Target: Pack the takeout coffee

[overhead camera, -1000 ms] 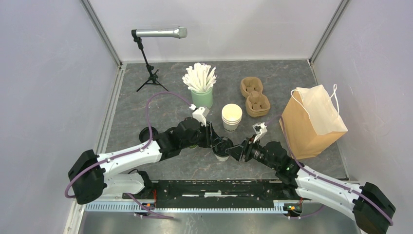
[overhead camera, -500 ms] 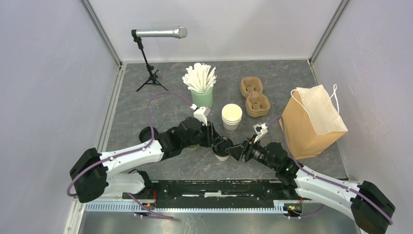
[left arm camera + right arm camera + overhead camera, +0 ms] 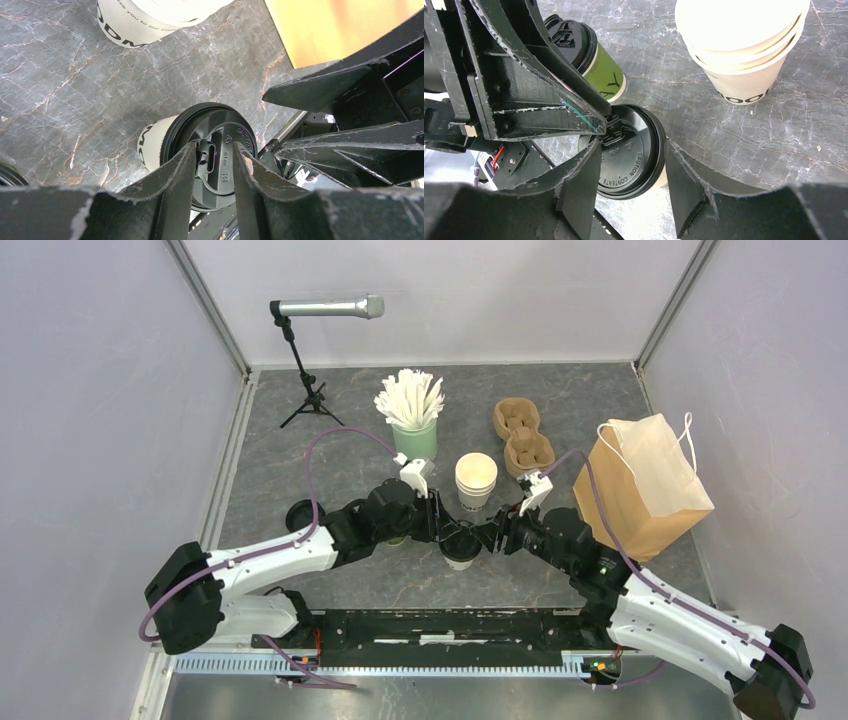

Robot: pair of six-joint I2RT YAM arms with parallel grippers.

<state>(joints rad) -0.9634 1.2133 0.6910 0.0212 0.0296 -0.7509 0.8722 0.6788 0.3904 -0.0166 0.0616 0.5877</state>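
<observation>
The fingers of the left gripper stood a narrow gap apart, tips down on the black lid of the white takeout cup; the lid's raised sip-hole part lay right at those tips, and whether they pinched it or only rested there could not be told. The fingers of the right gripper were spread wide, both tips just off the right side of the same lid; a sliver of the cup's wall showed beside one finger, and nothing was clamped. The two grippers met nose to nose over this cup, the left one's fingertip reaching the lid and the right one's just off it.

The white cup stood upright on the grey marbled worktop, in front of the two arm bases and between the arms. The olive-green takeout cup, also upright and black-lidded, stood just beside it, under the left arm and apart from both sets of fingers. Behind them stood a stack of lidless cream cups; farther back, a mint-green cup of white sticks and a brown cardboard cup carrier. A brown paper bag with white handles stood to the right, well apart from the cups; a microphone on a small tripod stood at the far left corner.
</observation>
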